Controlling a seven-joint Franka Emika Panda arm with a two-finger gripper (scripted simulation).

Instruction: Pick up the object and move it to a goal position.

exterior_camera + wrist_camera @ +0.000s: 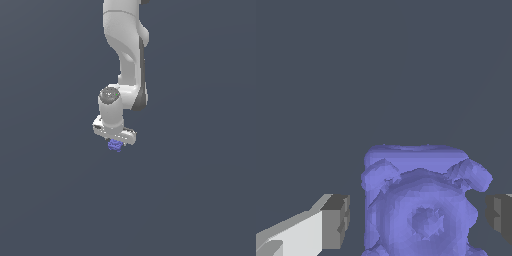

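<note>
Nothing but a flat dark grey-blue backdrop is shown all around, no edges or walls. The bumpy blue-purple object is seen right under the gripper, sat between the spread fingers, gaps visible on both sides.

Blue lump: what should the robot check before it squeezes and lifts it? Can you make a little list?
1. Blue lump sits between the two fingers: ok.
2. Gripper is open, with a gap showing on each side of the lump in the wrist view: ok.
3. Gripper is down at the lump's level: ok in the exterior view, where it is right over the lump.
4. Fingers reach low enough around the lump: cannot tell.
5. Nothing else close by to bump: ok, only plain grey floor shows.
6. Goal spot to carry it to: cannot tell, no marker is visible.
</note>
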